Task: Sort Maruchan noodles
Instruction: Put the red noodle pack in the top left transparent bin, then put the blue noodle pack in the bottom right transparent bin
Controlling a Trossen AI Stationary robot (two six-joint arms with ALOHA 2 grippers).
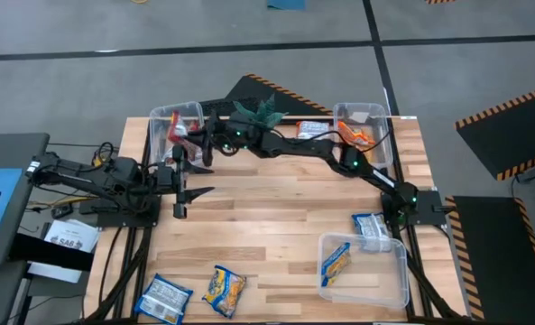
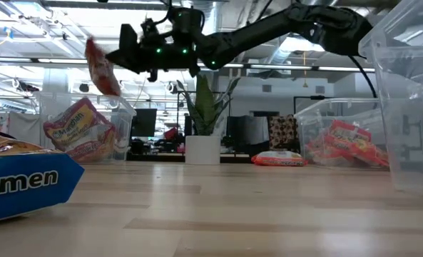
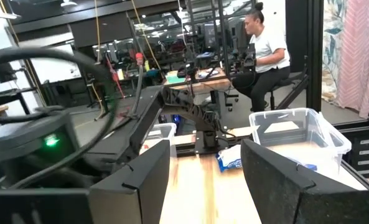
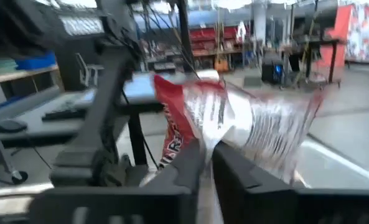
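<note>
My right arm reaches across the far side of the table. My right gripper (image 1: 191, 137) (image 2: 118, 58) is over the far-left clear bin (image 1: 163, 117) (image 2: 122, 114), shut on a red-and-white noodle packet (image 1: 176, 126) (image 2: 100, 68) (image 4: 246, 121). A red-and-pink packet (image 2: 79, 132) lies inside that bin. My left gripper (image 1: 179, 191) (image 3: 206, 180) waits open near the table's left edge, touching nothing. Other packets lie flat on the table: red-and-white (image 1: 312, 129) (image 2: 275, 158) beside the plant, blue-and-white (image 1: 371, 226), blue (image 1: 163, 296) (image 2: 18, 185), yellow (image 1: 224, 289). My right gripper pinches the red-and-white packet between its two fingers (image 4: 187, 165) at one end (image 4: 200, 134). The fingers come about level from the table's right side. The packet is lifted clear and sticks out past the fingertips, tilted, above the far-left bin.
A potted green plant (image 1: 258, 113) (image 2: 204, 135) stands at the far edge between the two far bins. The far-right bin (image 1: 386, 135) (image 2: 318, 114) holds red and orange packets. The near-right bin (image 1: 402, 271) holds a yellow-and-blue packet (image 1: 336, 264). A person (image 3: 262, 50) sits beyond the table.
</note>
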